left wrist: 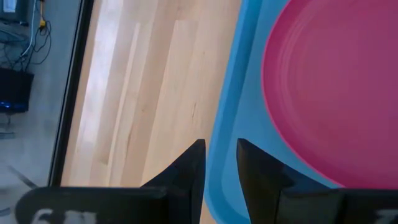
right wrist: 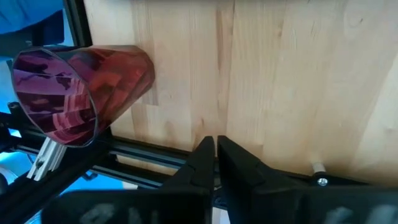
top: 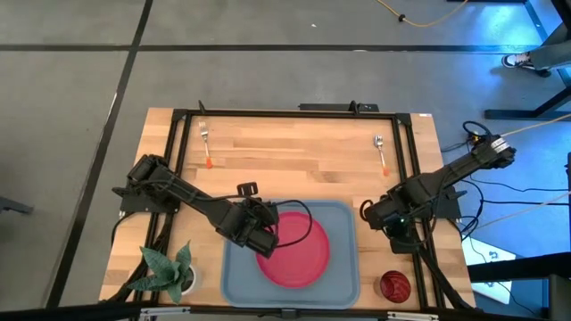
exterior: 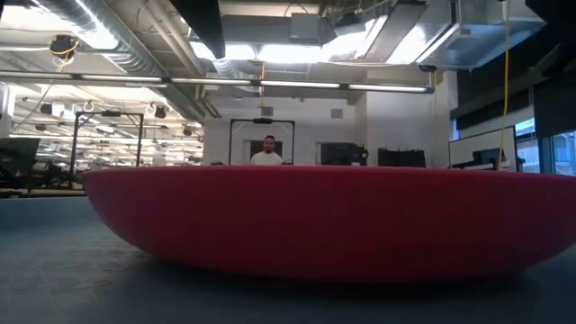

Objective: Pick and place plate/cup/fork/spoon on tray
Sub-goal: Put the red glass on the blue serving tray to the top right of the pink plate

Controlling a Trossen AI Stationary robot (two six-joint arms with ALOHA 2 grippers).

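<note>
Left hand (top: 268, 234) hovering over tray (top: 234, 278) edge beside plate (top: 299, 259), fingers parted, gripping nothing, right hand (top: 391, 217) nearly closed, empty, cup (top: 394, 285) near tray on desk (top: 294, 152)

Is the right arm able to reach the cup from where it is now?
Probably yes. The cup stands on bare wood beside the tray, near the right gripper, and nothing lies between them. The gripper's fingers are nearly together, so they must open first.

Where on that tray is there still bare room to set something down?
The plate fills the middle of the tray, with the left gripper over its left edge. Bare strips remain along the tray's right rim and near-left corner. Off the tray, the wood between the fork and spoon lies open.
</note>
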